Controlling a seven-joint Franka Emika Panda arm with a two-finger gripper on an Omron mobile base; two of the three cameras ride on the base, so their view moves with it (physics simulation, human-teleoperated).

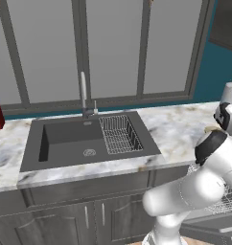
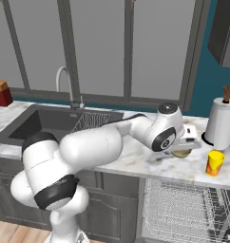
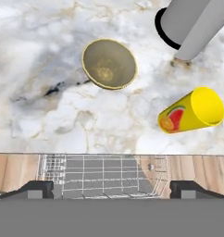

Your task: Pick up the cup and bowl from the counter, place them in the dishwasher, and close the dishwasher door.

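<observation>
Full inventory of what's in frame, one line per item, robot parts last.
bowl: 1, olive-brown with pale rim, on the counter left of the cup
cup: 1, yellow with fruit print, on the counter near the paper towel roll
paper towel roll: 1, white on a dark base, right end of counter
counter: 1, white-grey marbled
sink: 1, dark grey, set in counter
wire basket: 1, silvery, in sink's right part
faucet: 1, silver, behind sink
red container: 1, far left of counter
dishwasher: 1, open, wire rack showing, under counter
gripper: 1, dark fingertips apart, above counter

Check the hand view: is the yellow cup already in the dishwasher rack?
No. The yellow cup stands on the marbled counter beside the bowl, apart from the dishwasher rack.
</observation>
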